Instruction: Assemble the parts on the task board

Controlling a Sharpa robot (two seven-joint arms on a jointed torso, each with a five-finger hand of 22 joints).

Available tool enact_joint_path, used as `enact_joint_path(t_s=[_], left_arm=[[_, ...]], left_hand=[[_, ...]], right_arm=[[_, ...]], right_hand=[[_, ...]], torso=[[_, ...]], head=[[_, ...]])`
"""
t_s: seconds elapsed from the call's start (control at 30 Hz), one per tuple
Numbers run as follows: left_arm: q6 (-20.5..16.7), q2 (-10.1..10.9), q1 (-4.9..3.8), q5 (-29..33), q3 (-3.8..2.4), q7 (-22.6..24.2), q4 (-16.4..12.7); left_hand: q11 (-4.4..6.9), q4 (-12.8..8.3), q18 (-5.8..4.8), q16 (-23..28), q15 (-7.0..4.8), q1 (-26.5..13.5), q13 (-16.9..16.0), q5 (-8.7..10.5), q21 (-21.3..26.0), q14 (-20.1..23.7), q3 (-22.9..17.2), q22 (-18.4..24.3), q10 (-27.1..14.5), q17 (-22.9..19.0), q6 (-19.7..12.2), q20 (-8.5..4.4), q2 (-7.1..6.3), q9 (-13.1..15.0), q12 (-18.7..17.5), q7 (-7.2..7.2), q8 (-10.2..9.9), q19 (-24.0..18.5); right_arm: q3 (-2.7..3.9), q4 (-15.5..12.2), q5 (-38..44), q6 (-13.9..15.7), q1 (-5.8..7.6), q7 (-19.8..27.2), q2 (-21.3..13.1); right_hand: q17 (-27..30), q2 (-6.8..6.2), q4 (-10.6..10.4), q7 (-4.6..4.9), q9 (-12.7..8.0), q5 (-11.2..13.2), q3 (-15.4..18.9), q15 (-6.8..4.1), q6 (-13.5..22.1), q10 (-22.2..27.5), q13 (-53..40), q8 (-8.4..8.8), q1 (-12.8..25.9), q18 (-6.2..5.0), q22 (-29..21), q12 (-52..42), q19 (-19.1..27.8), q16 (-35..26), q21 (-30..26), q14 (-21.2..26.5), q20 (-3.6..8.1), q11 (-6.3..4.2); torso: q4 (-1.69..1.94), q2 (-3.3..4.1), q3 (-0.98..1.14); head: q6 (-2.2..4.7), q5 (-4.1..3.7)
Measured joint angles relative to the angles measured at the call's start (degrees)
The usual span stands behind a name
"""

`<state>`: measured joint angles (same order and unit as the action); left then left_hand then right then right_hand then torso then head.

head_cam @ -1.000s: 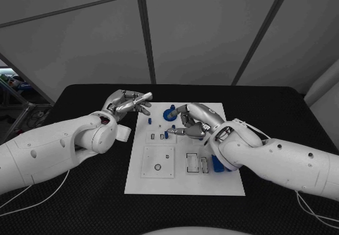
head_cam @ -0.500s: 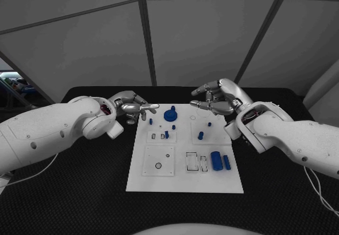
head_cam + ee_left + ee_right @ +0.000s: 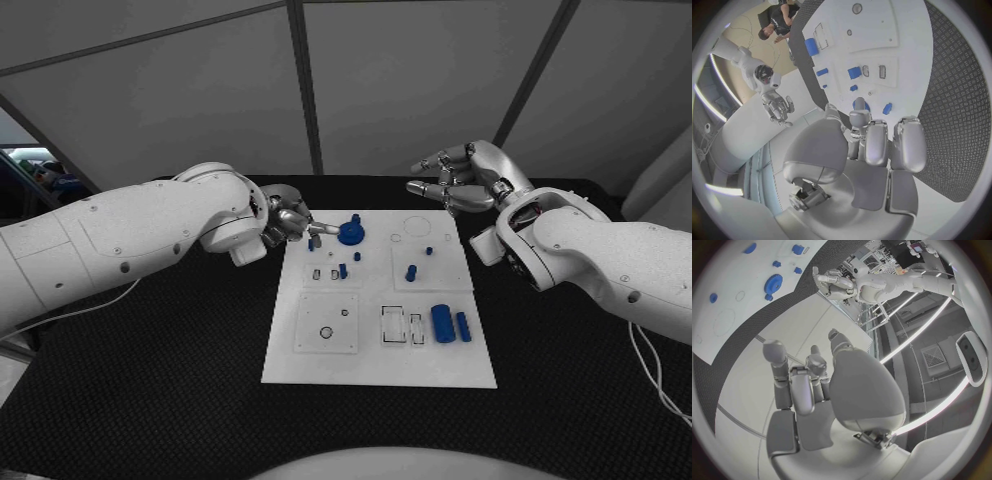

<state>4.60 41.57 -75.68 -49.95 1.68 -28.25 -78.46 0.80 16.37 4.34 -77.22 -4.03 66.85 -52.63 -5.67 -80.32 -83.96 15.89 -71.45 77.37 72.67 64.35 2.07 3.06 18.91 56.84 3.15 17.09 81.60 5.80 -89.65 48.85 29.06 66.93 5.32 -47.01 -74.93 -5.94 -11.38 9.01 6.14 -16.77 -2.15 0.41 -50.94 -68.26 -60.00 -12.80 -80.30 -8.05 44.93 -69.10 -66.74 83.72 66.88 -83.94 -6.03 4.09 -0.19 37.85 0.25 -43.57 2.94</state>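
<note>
The white task board (image 3: 378, 360) lies in the middle of the black table. A blue gear (image 3: 353, 234) stands at its far end, with small blue pegs (image 3: 411, 272) around the board's middle and two blue cylinders (image 3: 443, 323) near its right edge. My left hand (image 3: 296, 224) is low at the board's far left corner, its fingers reaching toward the gear and holding nothing. My right hand (image 3: 462, 178) hangs raised beyond the far right corner, fingers curled in with nothing between them. The right wrist view has that hand (image 3: 811, 385) far from the gear (image 3: 773, 284).
Black table (image 3: 159, 350) surrounds the board on every side. Rectangular recesses (image 3: 326, 323) mark the board's near middle part. Grey wall panels stand behind the table's far edge.
My right hand has lifted off the board's middle and drawn back to the far right. My left hand has come down closer to the gear.
</note>
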Motion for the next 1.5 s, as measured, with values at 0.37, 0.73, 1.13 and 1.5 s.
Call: enact_joint_path(t_s=[0.37,0.73,1.13,1.5], left_arm=[[3.8,-4.7,-1.08,-1.8,2.34,-4.6,3.2],[6.7,-7.5,-1.27,-2.1,2.77,-6.0,4.8],[8.5,-9.0,-1.28,-2.2,2.82,-6.4,5.8],[9.8,-9.7,-1.28,-2.2,2.84,-6.5,6.6]], left_hand=[[0.64,0.0,-0.01,0.0,-0.69,-0.8,-6.0,0.0,-0.5,-0.1,0.0,-0.8,0.3,0.1,-3.8,-0.22,0.27,10.2,6.3,-0.49,6.6,0.2],[0.6,0.0,-0.02,0.0,-0.69,-0.8,-5.5,0.0,-0.5,-0.1,0.0,-0.7,-0.2,0.1,-4.2,-0.22,0.27,11.3,6.3,-0.49,6.9,0.2],[0.6,0.0,-0.03,0.0,-0.69,-0.8,-5.1,0.0,-0.5,-0.1,0.0,-0.4,-0.6,0.1,-4.7,-0.43,0.27,12.8,6.0,-0.6,7.8,0.0],[0.8,-0.6,-0.03,0.0,-0.69,0.3,-4.6,0.0,-0.1,-0.1,-0.6,-0.2,-0.8,0.0,-5.5,-0.43,0.81,14.6,5.7,-0.61,8.5,0.0]], right_arm=[[0.0,0.9,-0.2,-0.3,0.03,-0.8,0.4],[0.0,1.5,0.3,-0.4,0.03,-1.4,0.9],[0.0,1.9,0.6,-0.5,0.03,-1.8,1.4],[0.0,2.1,0.7,-0.7,0.02,-1.9,1.7]], right_hand=[[0.0,0.0,-0.2,0.0,0.0,0.0,0.2,0.0,0.0,0.4,0.3,0.0,0.0,0.01,-0.5,0.2,0.2,-0.3,-0.4,0.0,-0.21,0.0],[0.0,0.0,0.0,0.0,0.0,-0.3,0.3,-0.21,0.0,0.8,0.9,0.0,0.0,0.01,-1.3,0.9,0.4,-0.5,-0.9,-0.2,0.0,0.01],[0.0,0.0,-0.1,0.0,0.0,-0.5,0.5,-0.21,0.0,0.8,1.1,0.0,0.0,0.02,-1.7,1.1,0.8,-0.7,-1.3,-0.2,-0.01,0.01],[0.0,0.31,-0.1,0.0,0.0,-0.5,0.5,-0.21,0.0,0.8,1.3,0.0,0.3,0.01,-1.9,1.1,0.8,-0.7,-1.3,-0.2,-0.01,0.01]], torso=[[0.01,0.04,0.01],[0.01,0.19,0.0],[0.01,0.23,-0.03],[0.01,0.26,-0.06]], head=[[-0.47,0.02],[-0.93,0.07],[-1.33,-0.04],[-1.6,-0.03]])
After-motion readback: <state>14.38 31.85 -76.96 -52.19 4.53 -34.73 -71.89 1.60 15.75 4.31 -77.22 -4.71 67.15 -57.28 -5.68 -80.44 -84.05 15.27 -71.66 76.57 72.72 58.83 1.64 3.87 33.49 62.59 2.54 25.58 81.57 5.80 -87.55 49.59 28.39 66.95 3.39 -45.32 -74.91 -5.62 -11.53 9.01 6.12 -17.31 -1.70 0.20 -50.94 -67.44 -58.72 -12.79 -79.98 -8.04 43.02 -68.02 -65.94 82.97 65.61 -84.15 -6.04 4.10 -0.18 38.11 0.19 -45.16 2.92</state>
